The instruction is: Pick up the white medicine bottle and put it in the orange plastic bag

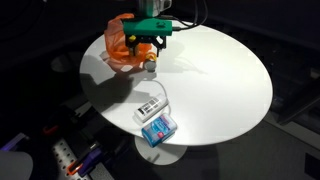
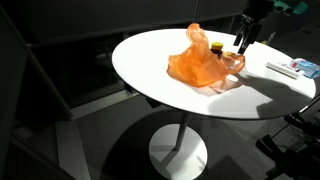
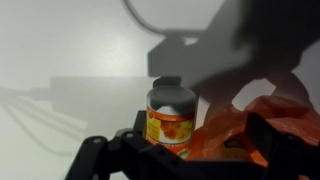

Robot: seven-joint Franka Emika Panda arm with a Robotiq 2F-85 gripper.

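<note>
Beside orange bag edge, medicine bottle

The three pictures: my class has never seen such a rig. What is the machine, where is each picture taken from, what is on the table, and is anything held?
The machine is one robot arm ending in a two-fingered gripper. Two pictures come from cameras standing outside the robot, looking at a round white table. The third comes from a camera on the robot's wrist, looking past the dark fingers. On the table are a crumpled orange plastic bag, a sideways medicine bottle with a white cap beside it, and a white box and a blue box near the edge. The gripper hovers at the bottle with fingers apart; nothing seems held.
</note>
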